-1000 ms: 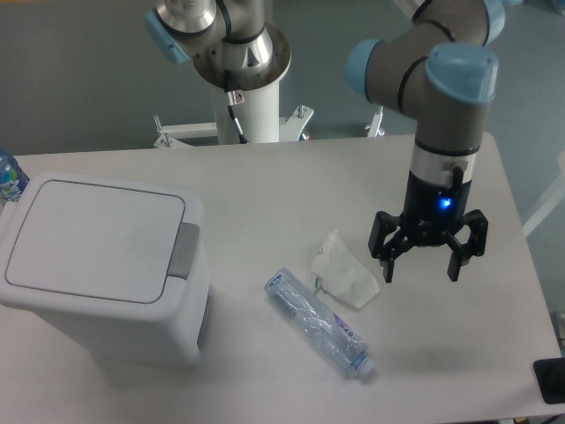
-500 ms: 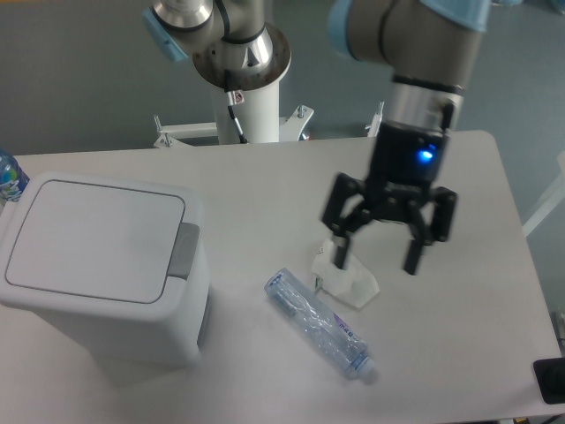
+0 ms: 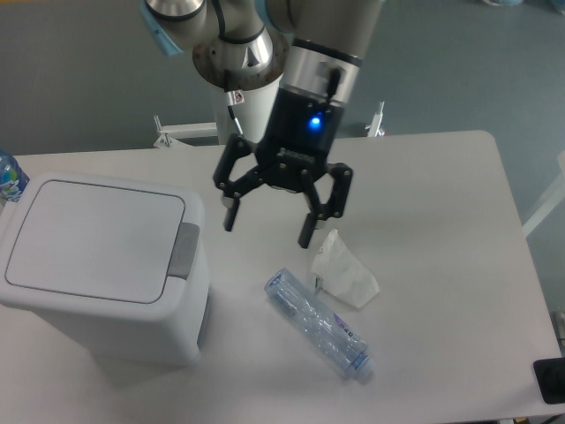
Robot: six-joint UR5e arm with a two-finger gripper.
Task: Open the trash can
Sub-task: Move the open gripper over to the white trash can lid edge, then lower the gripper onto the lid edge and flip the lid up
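Observation:
The trash can (image 3: 97,265) is a large white boxy bin at the left of the table. Its flat white lid (image 3: 93,238) lies shut, with the grey push-button latch (image 3: 184,250) on its right edge. My gripper (image 3: 267,230) hangs open and empty above the table, just right of the latch and a little above it, fingers slanting down. It touches nothing.
A crumpled white tissue (image 3: 342,272) lies right of the gripper. A clear plastic bottle (image 3: 318,323) lies on its side in front of it. A bottle cap end (image 3: 7,175) shows at the far left edge. A dark object (image 3: 551,380) sits at the table's right front corner.
The gripper has swung left across the table, from right of the tissue to close beside the trash can's latch. It stays open. Nothing else moved.

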